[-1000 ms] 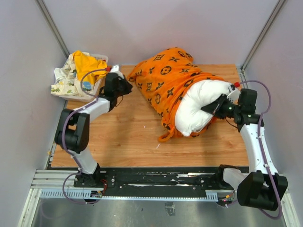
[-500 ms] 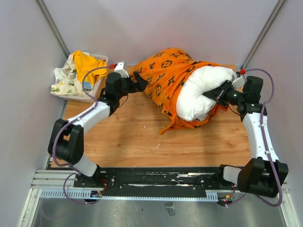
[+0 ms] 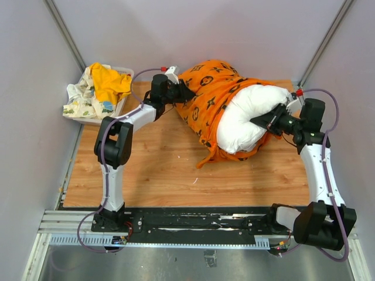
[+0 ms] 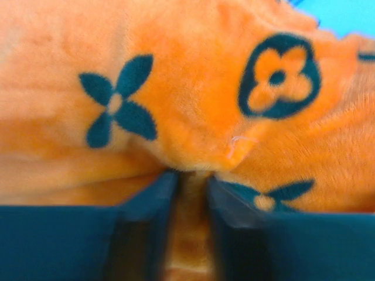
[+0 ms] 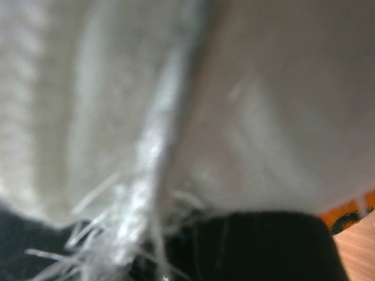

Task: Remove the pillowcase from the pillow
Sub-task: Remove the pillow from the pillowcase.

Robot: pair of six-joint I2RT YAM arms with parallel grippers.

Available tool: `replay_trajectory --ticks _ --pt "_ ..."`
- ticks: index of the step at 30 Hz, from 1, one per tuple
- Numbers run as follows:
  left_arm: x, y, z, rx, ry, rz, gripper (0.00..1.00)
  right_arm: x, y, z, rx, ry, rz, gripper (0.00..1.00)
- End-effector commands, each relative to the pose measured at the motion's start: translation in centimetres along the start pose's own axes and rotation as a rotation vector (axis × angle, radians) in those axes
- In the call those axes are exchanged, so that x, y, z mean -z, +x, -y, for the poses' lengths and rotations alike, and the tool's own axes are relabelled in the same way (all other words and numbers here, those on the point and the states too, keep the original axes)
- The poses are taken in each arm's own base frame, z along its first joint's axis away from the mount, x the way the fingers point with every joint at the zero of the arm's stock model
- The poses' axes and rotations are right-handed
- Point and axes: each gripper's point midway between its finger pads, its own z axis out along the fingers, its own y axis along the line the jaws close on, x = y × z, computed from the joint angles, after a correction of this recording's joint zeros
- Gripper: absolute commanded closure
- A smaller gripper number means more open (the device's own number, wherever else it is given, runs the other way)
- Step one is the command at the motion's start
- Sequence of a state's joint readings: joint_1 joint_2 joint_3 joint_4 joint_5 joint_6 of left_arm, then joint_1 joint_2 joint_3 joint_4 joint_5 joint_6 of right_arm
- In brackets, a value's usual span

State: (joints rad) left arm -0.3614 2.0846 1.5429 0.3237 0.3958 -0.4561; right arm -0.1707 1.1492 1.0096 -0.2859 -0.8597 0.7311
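Upper centre, the left gripper [image 3: 184,92] nips a fold at the left end of the limp, plush-looking pillowcase [image 3: 206,96], while the right gripper [image 3: 265,120] clamps the squashy pillow [image 3: 243,123].

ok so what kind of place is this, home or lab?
Likely an enclosed robot test cell, not a home: plain grey wall panels, left arm and right arm bolted to a metal rail at a wooden table, bin of cloths.

You face a wooden tabletop [image 3: 164,175] mid-frame, enclosed by pale grey walls [image 3: 176,35], with a metal rail [image 3: 176,240] along the bottom.
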Motion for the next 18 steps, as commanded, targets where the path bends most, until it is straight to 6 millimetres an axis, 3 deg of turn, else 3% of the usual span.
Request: replay_trajectory --ticks 1,5,8,13,14,18 --pt "0.2 0.4 -1.2 -0.032 -0.049 -0.006 0.97 0.7 -0.6 -1.3 0.062 -0.052 0.037 0.99" --pt "2.4 -0.7 -1.5 -0.068 -0.116 0.043 1.0 0.7 -0.8 -1.3 0.068 -0.047 0.041 0.99" --pt "5.7 -2.2 -2.9 -0.095 -0.254 0.111 1.0 0.7 -1.0 -1.1 0.072 -0.039 0.049 0.99" --pt "13.6 -5.5 -4.6 -0.041 -0.424 0.279 1.0 0.5 -1.8 -1.1 0.054 -0.032 0.06 0.99" --pt "15.8 -7.0 -3.9 -0.044 -0.448 0.333 1.0 0.4 -2.1 -1.2 0.054 -0.033 0.065 0.99" --pt "21.9 -9.1 -1.2 -0.044 -0.502 0.429 1.0 0.2 -3.9 -1.4 0.063 0.0 0.105 0.99"
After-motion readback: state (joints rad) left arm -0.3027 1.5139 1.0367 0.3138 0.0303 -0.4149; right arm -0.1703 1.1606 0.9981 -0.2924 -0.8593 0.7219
